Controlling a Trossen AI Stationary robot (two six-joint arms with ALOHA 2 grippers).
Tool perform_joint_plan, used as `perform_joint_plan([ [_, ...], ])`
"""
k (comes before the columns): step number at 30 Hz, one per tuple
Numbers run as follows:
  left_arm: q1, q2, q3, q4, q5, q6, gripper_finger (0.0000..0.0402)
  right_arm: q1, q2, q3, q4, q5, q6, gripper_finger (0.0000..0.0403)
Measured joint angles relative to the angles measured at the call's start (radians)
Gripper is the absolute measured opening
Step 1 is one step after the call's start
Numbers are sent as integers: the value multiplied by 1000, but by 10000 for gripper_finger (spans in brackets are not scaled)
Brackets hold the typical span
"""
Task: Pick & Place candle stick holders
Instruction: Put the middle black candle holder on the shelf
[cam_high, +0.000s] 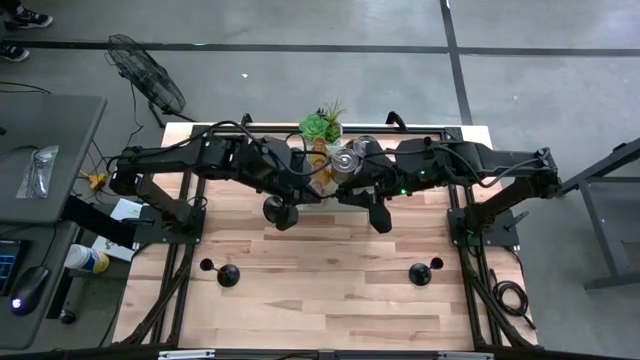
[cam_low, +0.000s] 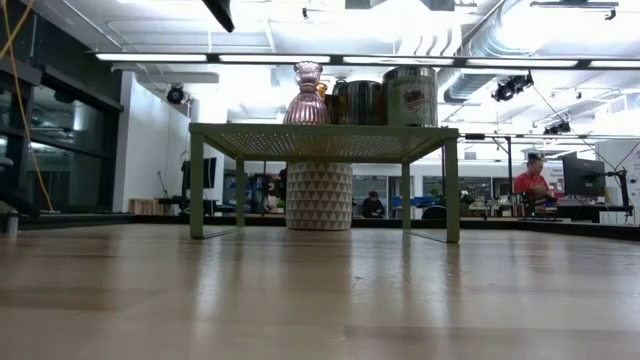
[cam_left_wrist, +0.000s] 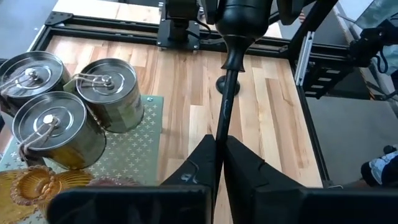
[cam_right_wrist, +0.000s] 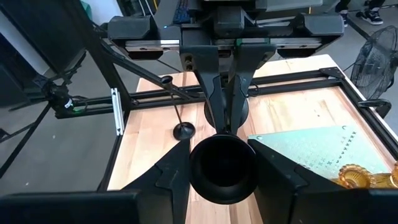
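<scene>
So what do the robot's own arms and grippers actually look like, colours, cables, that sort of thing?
Both arms are matte black, built of chunky jointed segments, with black cables looping along the left arm and right arm. Small green indicator lights glow on each. The left gripper and right gripper each end in two broad, wedge-shaped black fingers. No lettering or markings are legible.

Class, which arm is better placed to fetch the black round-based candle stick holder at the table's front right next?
Right, probably: that holder lies on that arm's side, nearer the right gripper than the left gripper. Both grip the same other black holder, though.
</scene>
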Motion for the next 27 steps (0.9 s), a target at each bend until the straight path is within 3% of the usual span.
perform_joint_plan([
  [11, 0, 0, 0, 0, 17, 3, 3, 0, 0, 0, 1, 0, 0, 131],
  [27, 0, -1, 0, 2, -20, -1, 2, -1, -6, 0, 23, -18, -9, 243],
])
